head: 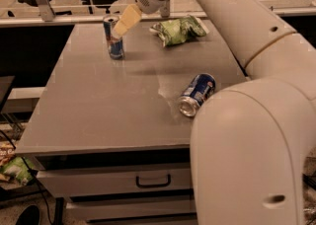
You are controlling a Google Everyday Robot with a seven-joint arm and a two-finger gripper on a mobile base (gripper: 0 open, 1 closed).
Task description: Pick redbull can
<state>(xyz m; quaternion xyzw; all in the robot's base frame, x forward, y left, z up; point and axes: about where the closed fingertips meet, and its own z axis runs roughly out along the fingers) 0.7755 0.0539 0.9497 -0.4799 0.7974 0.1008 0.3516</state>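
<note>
The redbull can (113, 39) is slim and tall, blue and silver with a silver top. It stands upright at the far left of the grey table (98, 105). My gripper (122, 25) reaches in from the upper right. Its pale fingertips overlap the can's upper right side, near the rim. The white arm crosses the right half of the view.
A wider dark-blue soda can (196, 94) lies on its side at the table's right. A green chip bag (177, 29) lies at the far right. A drawer with a handle (152, 181) sits under the tabletop. Office chairs stand behind a rail.
</note>
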